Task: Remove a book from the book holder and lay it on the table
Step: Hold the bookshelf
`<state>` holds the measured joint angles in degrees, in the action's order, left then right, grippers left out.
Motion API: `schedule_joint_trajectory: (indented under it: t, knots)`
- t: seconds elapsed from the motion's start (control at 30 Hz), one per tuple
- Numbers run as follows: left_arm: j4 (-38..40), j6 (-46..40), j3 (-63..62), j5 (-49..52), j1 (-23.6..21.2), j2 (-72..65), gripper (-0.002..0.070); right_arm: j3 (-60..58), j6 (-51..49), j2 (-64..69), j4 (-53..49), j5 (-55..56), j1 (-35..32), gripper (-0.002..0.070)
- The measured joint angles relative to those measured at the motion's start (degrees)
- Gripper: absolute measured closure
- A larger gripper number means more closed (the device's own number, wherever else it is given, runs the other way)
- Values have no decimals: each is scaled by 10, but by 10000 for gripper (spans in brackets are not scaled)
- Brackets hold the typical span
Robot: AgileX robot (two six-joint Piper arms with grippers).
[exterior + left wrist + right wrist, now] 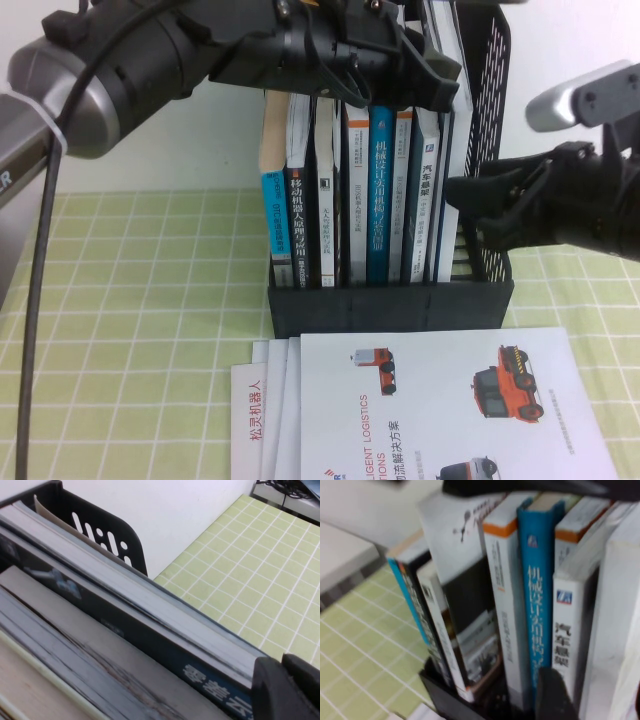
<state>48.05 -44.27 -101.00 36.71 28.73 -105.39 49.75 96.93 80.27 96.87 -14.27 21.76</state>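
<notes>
The right gripper hangs at the right side of the book holder, level with the middle of the spines, its jaws spread wide and gripping nothing. The left gripper sits over the top of the book holder, down among the upper edges of the books; its wrist view shows one dark fingertip against the top edge of a blue-covered volume, and that pair is closed.

The book appears to be the thick white book standing at the far right of the book holder, pressed between the last blue-spined book and the mesh wall. Its cover art is hidden from here, so this identification is a judgement.

The risks follow from that crowding. The thick book is flush with its neighbour, so the right gripper's open jaws could close on both, or on the neighbour alone, and drag out the wrong volume. A pinch on a floppy cover may buckle or tear it. The mesh wall lies just beside the right gripper, so a finger could snag it and tip the book holder.

In front of the book holder, white brochures already cover the table, so the laying spot is cramped.
</notes>
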Motion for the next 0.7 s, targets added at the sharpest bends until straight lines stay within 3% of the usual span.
schedule_joint_trajectory:
  t: [0.7]
  knots:
    - [0,0,0,0,0,0,678,35,77,71,18,47,4,331]
